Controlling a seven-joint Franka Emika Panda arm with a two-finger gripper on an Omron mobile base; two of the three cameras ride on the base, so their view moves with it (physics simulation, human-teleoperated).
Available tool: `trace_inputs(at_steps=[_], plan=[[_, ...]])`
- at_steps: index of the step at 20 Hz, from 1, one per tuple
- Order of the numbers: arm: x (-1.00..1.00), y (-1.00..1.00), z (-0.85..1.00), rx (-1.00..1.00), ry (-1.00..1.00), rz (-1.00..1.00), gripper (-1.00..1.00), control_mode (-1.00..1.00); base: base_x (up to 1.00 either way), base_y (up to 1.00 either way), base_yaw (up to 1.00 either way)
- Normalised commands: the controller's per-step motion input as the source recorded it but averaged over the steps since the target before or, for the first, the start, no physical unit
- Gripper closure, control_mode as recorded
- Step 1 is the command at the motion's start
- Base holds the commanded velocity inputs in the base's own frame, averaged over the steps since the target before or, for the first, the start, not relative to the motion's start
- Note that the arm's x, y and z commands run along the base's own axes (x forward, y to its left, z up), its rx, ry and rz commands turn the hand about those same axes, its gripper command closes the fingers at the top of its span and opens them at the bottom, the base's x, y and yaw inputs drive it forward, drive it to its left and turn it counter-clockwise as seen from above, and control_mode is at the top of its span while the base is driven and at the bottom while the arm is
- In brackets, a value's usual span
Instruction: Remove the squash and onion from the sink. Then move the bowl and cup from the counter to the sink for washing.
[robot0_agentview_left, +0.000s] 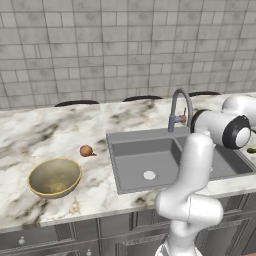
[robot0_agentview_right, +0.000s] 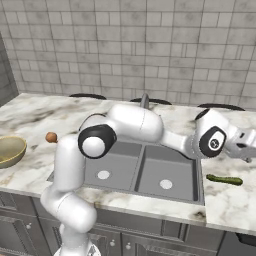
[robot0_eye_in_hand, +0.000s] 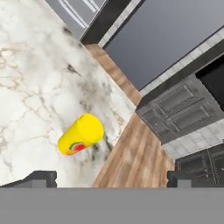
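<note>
The yellow cup rests on the marble counter close to its edge. It lies just above my open gripper, a little left of centre, and nothing is between the fingertips. In the right base view my arm stretches over the sink to the far right. The dark green squash lies on the counter right of the sink and also shows as the squash at the frame edge. The brown onion sits on the counter left of the sink, with the olive-gold bowl in front of it. Both sink basins are bare.
The gooseneck faucet stands behind the sink. Past the cup the counter ends, with wooden floor and dark cabinets below. A tiled wall runs behind the counter.
</note>
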Motion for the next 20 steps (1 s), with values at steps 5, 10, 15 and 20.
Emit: trace_inputs(at_steps=[5, 10, 15, 20], plan=[[0.00, 0.00, 0.02, 0.00, 0.26, 0.22, -1.00, -1.00, 0.00, 0.00, 0.00], [-0.05, -0.12, 0.07, 0.00, 0.18, 0.23, -1.00, -1.00, 0.00, 0.00, 0.00], [-0.02, -0.03, 0.16, 0.04, 0.29, 0.22, -1.00, -1.00, 0.00, 0.00, 0.00], [-0.02, -0.01, 0.24, 0.05, 0.30, 0.17, -1.00, -1.00, 0.00, 0.00, 0.00]])
